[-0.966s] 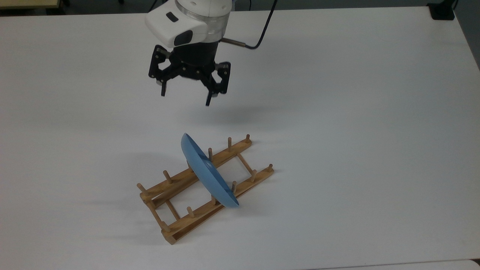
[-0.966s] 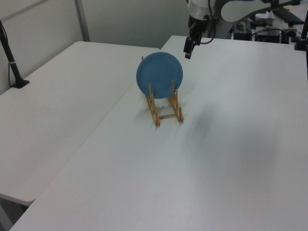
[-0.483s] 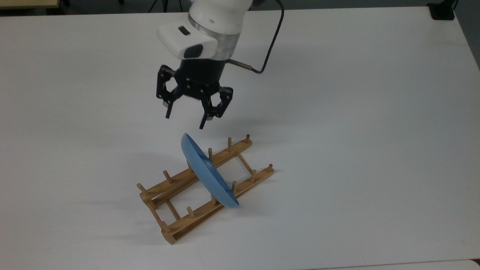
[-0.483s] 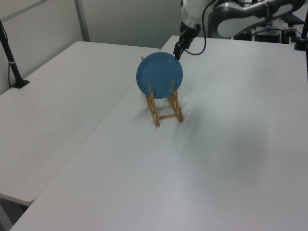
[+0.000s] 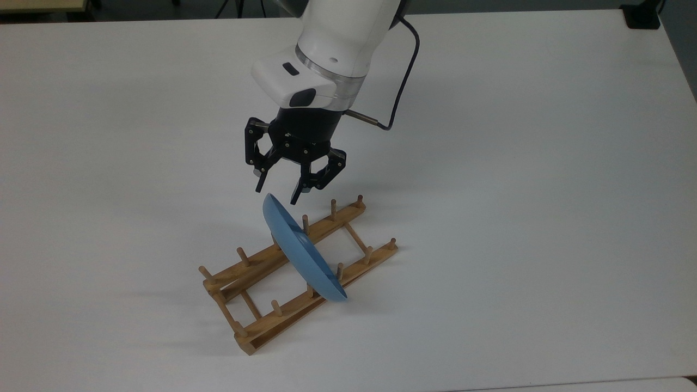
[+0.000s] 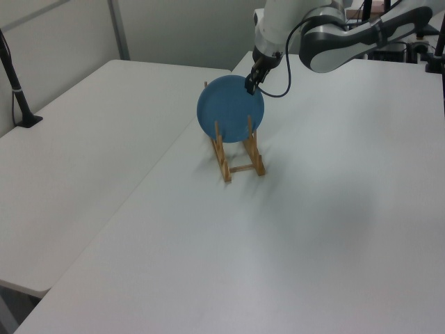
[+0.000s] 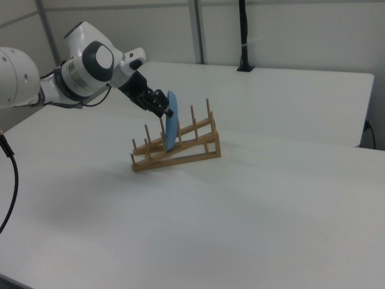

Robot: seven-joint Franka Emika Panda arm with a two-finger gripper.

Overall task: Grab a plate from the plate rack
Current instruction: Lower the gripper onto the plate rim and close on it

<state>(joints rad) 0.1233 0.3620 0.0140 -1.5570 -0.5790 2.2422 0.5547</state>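
Hovering with fingers spread apart, gripper [image 5: 276, 198] at the upper side rim of the plate [image 5: 301, 251]. Standing on edge, tilted, between pegs of the plate rack [image 5: 256, 326]. Needing, likely: straddling the rim squarely, closing firmly, lifting straight out along the pegs.

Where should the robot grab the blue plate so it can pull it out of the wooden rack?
Probably the upper side rim of the round light-blue plate, coming down from above. It stands on edge between the pegs of the light-brown wooden plate rack, so only its upper edge is free and thin enough to pinch. The closing gripper has its fingers on either side of that rim.
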